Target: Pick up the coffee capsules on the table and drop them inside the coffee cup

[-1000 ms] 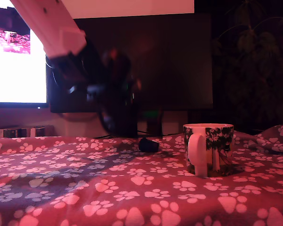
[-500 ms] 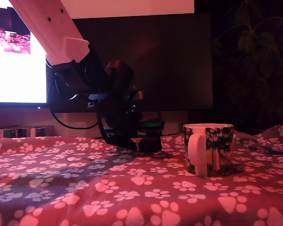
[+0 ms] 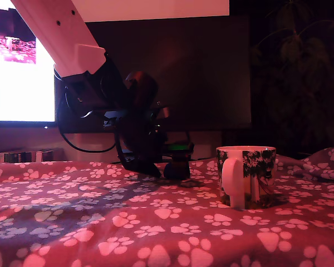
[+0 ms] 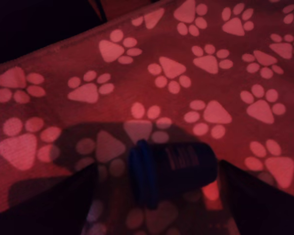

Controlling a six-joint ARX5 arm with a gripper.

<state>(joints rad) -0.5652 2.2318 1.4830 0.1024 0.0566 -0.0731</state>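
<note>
A dark blue-purple coffee capsule [image 4: 171, 169] lies on its side on the red paw-print table [image 4: 210, 73], near the cloth's far edge. My gripper [image 4: 158, 169] is down at the table and open, one finger on each side of the capsule, the gaps small. In the exterior view the capsule [image 3: 177, 170] is a dark lump just under the gripper [image 3: 167, 166], left of the coffee cup [image 3: 247, 175]. The white mug with the dark leafy print stands upright, handle facing the camera. No tan capsule shows.
A bright screen [image 3: 19, 72] glows at the back on the exterior view's left, and a dark monitor [image 3: 200, 72] stands behind the arm. A bunched fold of cloth [image 3: 323, 162] rises right of the mug. Open cloth [image 3: 128, 228] spreads in front.
The arm came down, bringing the gripper over the dark capsule. In the last half second it has barely moved.
</note>
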